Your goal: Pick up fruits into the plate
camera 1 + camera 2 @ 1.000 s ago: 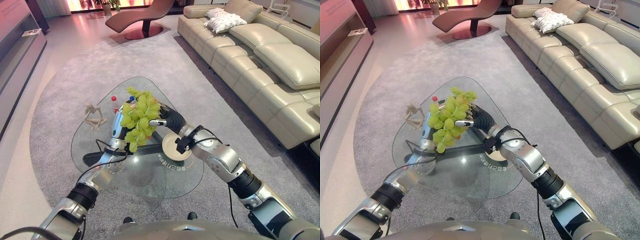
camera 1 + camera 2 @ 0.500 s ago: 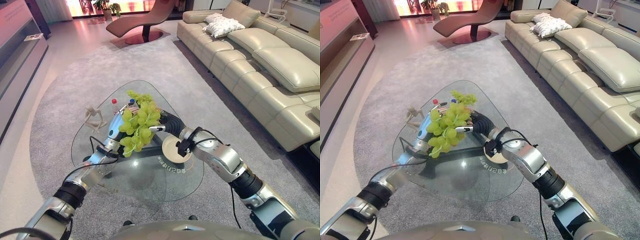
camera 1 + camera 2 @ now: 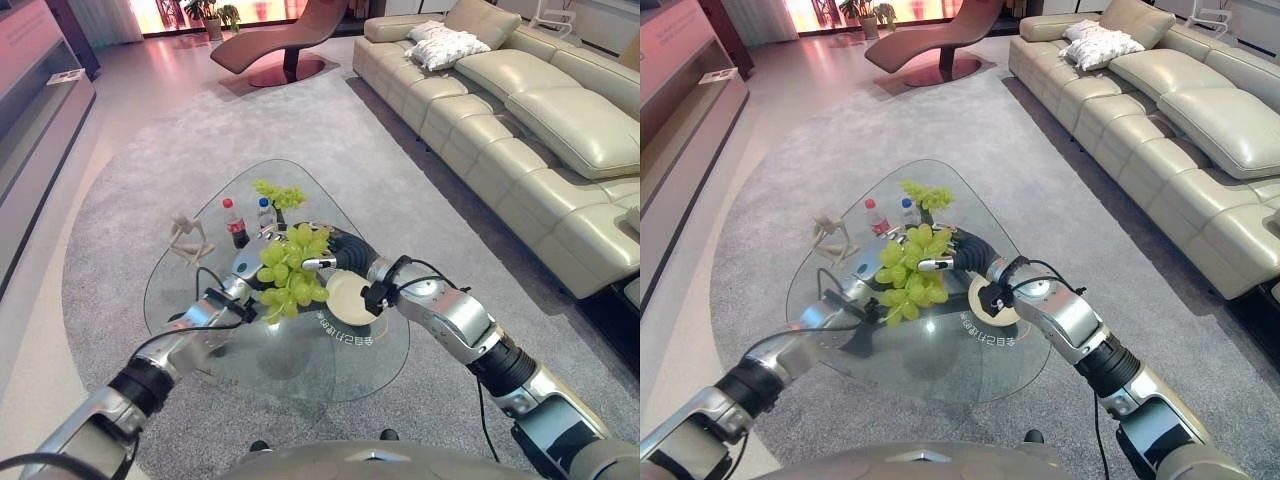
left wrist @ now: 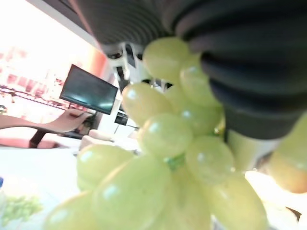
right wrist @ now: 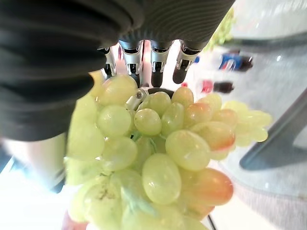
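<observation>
A big bunch of green grapes (image 3: 290, 270) hangs well above the glass table (image 3: 300, 365), at the left edge of a round cream plate (image 3: 352, 298). My right hand (image 3: 338, 256) reaches in from the right and is still open at the bunch, its thumb across the top grapes. The right wrist view has the grapes (image 5: 158, 158) lying against the palm under the fingers (image 5: 144, 57). My left hand (image 3: 232, 293) sits low at the bunch's left side, partly behind it. The grapes (image 4: 158, 158) press close in the left wrist view.
A small green plant stands at the table's far end. Two small bottles (image 3: 234, 222) (image 3: 265, 213) and a wooden figurine (image 3: 188, 235) stand on the far left part. A long cream sofa (image 3: 560, 130) runs along the right.
The grapes have come down a little, still high above the table, with both hands lowering. The bottles behind now show.
</observation>
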Controlling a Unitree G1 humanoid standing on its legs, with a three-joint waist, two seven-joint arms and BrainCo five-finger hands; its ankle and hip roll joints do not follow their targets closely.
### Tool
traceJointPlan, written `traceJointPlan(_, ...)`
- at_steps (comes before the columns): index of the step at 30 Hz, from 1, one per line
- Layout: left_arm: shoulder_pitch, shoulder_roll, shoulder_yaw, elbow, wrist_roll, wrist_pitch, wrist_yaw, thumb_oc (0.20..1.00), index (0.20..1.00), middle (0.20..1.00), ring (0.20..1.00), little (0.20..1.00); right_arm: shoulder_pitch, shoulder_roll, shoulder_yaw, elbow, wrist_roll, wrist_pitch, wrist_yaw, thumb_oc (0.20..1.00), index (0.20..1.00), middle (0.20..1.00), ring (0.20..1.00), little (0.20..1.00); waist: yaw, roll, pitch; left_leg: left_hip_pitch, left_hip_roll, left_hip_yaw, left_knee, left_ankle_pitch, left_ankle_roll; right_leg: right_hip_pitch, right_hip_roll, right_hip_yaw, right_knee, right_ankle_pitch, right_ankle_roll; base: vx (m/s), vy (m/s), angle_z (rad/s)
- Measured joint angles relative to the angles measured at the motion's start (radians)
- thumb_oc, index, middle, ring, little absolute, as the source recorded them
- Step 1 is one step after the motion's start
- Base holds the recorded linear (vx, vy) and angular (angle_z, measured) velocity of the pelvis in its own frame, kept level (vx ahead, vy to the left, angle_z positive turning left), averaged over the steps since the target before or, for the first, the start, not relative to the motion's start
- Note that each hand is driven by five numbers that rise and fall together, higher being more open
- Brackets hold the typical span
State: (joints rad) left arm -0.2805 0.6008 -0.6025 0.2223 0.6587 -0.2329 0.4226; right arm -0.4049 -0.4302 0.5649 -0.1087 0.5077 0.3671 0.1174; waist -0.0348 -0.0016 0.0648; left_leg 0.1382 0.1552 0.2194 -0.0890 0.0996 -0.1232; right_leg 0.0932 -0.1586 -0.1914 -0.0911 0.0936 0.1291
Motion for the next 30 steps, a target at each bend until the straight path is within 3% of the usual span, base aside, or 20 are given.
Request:
traceJointPlan(1,-0.006,-0.016,-0.016,0.000,0.008,0.034,-0.003,0.200,0.200,0.200,0.200,0.200,-0.002,-0.003,-0.002,0.006,0.000,0.005,-0.012,0.200,0.200,0.200,0.200,0.200,-0.001,0.002,-0.001,0.000,0.000,0.000,0.000,0.000,0.000,0.000,0.000,0.002,0.000,0.000,0.000,0.00,0.000,0.00)
traceJointPlan(3,-0.010,-0.038,-0.038,0.000,0.014,0.081,-0.009,0.200,0.200,0.200,0.200,0.200,-0.010,-0.021,-0.003,0.008,0.000,0.016,-0.029,0.300,0.300,0.300,0.300,0.300,-0.008,0.003,-0.002,0.002,0.000,0.001,0.000,0.000,0.000,-0.001,0.001,0.005,0.000,0.000,0.000,-0.02,-0.019,-0.04)
traceJointPlan(5,-0.013,-0.041,-0.064,0.000,0.034,0.114,-0.021,0.200,0.200,0.200,0.200,0.200,-0.022,-0.023,-0.001,0.020,0.001,0.030,-0.043,0.200,0.200,0.200,0.200,0.200,-0.021,0.003,-0.002,0.004,0.001,0.003,0.000,0.000,0.000,-0.001,0.002,0.008,0.000,0.000,0.000,-0.01,-0.014,-0.05)
traceJointPlan(6,-0.013,-0.045,-0.073,0.001,0.043,0.124,-0.026,0.200,0.200,0.200,0.200,0.200,-0.025,-0.022,0.002,0.020,0.000,0.030,-0.046,0.200,0.200,0.200,0.200,0.200,-0.024,0.004,-0.002,0.004,0.001,0.007,0.000,0.000,0.000,-0.003,0.002,0.011,0.000,0.000,0.000,-0.01,-0.012,-0.07)
traceJointPlan(12,-0.013,-0.083,-0.080,0.001,0.043,0.144,-0.024,0.200,0.200,0.200,0.200,0.200,-0.038,-0.019,0.000,0.021,-0.033,0.032,-0.063,0.200,0.200,0.200,0.200,0.200,-0.023,0.003,-0.003,0.007,0.001,0.015,0.000,0.000,0.000,-0.003,0.002,0.015,0.000,0.001,-0.001,0.00,-0.003,-0.02)
traceJointPlan(30,-0.012,-0.093,-0.078,0.001,0.015,0.172,-0.008,0.200,0.200,0.200,0.200,0.200,-0.039,0.014,-0.004,0.021,-0.067,0.028,-0.063,0.200,0.200,0.200,0.200,0.200,-0.019,0.000,-0.005,0.009,0.002,0.015,0.000,0.000,0.000,-0.001,0.003,0.015,0.000,0.002,-0.002,0.00,0.000,0.00)
